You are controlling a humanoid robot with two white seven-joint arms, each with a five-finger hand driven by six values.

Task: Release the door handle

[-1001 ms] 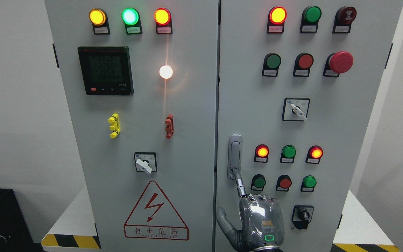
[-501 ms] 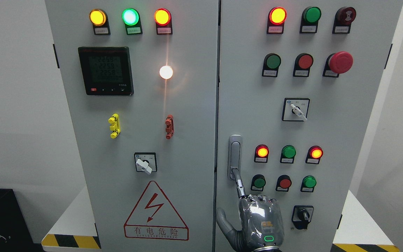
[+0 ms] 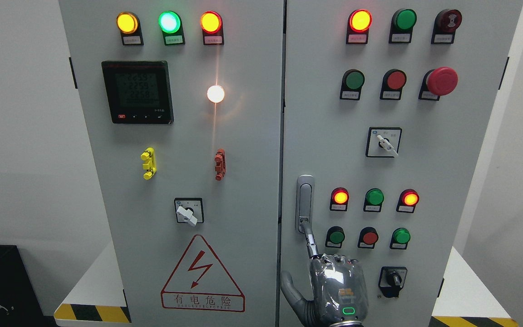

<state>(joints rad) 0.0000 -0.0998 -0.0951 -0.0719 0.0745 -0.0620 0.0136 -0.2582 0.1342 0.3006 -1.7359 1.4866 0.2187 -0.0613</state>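
Observation:
A silver door handle (image 3: 305, 200) stands upright at the left edge of the cabinet's right door (image 3: 325, 136). My right hand (image 3: 317, 260) rises from the bottom edge just below it, its back towards the camera. Its index finger (image 3: 309, 238) is stretched up, and the tip touches the handle's lower end. The other fingers are curled into the palm and the thumb (image 3: 290, 284) sticks out to the left. Nothing is grasped. The door lies flush with the left door (image 3: 243, 136). My left arm does not show.
Lit and unlit round buttons (image 3: 372, 197) and a black rotary switch (image 3: 392, 279) sit to the right of the hand. A red mushroom stop button (image 3: 441, 81) juts out at the upper right. Hazard-striped ledges (image 3: 91, 312) flank the cabinet base.
The hand has sunk very slightly. Its index fingertip stays at the handle's lower end. Only the meter's digits differ otherwise.

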